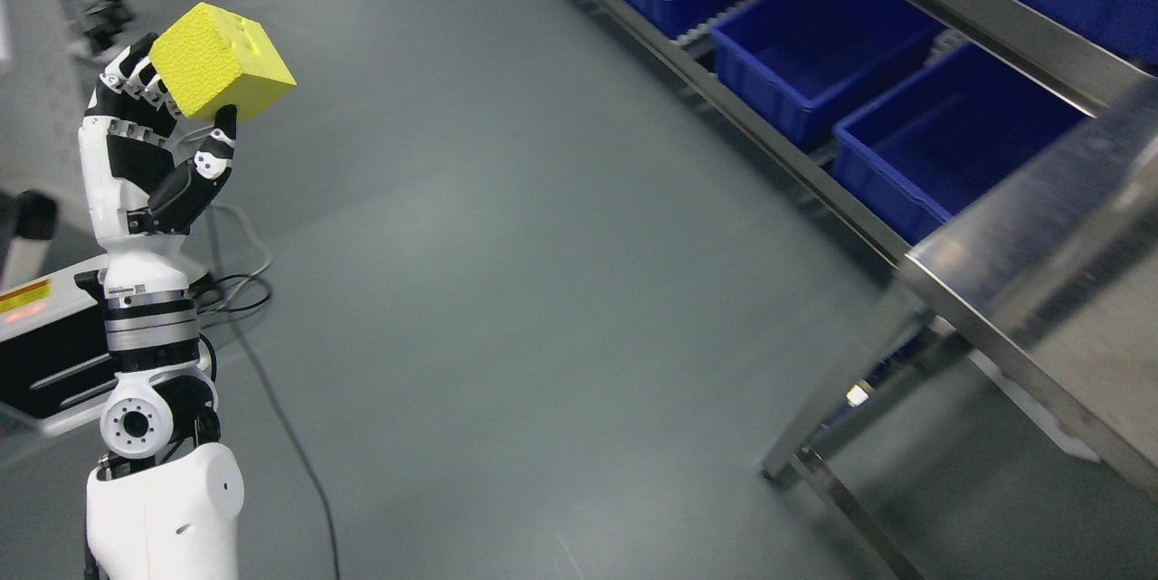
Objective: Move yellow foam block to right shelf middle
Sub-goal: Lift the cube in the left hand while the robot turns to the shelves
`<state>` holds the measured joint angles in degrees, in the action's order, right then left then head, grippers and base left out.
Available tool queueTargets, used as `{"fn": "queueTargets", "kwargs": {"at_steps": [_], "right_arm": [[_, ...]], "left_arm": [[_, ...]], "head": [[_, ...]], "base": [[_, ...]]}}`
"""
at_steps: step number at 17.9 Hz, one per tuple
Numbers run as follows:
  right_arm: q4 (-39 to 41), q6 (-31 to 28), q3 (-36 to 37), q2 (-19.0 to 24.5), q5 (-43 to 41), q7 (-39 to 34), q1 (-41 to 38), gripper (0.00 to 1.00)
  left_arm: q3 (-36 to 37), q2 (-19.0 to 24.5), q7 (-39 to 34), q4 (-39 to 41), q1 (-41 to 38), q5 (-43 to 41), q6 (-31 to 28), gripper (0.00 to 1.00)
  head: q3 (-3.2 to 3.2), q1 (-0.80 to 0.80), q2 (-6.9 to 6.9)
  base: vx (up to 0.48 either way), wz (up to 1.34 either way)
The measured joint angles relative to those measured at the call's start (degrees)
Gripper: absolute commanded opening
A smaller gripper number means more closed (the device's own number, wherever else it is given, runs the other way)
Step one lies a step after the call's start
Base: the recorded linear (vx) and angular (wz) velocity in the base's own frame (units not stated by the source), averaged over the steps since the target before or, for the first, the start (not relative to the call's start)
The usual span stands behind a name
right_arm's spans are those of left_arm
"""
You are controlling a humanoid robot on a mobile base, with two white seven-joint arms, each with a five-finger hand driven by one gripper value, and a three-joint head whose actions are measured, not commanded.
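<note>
Head view: left robot hand (154,141) raised, fingertips gripping yellow foam block (222,62) atop.

- Even, cool overhead light, and the grey floor (543,290) gives back a broad soft sheen mid-frame.
- The steel desk (1040,227) at right smears with motion blur, edges streaked, pale glare along its top.
- The blue bins (814,55) are slightly soft.
- The yellow foam block (222,60) is sharp and bright, its underside shaded.
- Shadows faint throughout.
</note>
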<state>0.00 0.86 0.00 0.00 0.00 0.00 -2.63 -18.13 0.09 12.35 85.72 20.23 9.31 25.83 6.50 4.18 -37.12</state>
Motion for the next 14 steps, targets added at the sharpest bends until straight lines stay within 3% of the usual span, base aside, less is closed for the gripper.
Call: {"fn": "queueTargets", "kwargs": {"at_steps": [7,14], "right_arm": [[0.0,0.0,0.0,0.0,0.0,0.0,0.0,1.00],[0.0,0.0,0.0,0.0,0.0,0.0,0.0,1.00]], "left_arm": [[-1.2,0.0,0.0,0.6,-0.3,0.1,0.0,0.01],[-1.9,-0.1,0.0,0.9,-0.4,0.1,0.2,0.01]], "head": [[0.00,0.00,0.00],[0.06,0.00,0.00]], "base": [[0.121,0.87],[0.126,0.31]]}}
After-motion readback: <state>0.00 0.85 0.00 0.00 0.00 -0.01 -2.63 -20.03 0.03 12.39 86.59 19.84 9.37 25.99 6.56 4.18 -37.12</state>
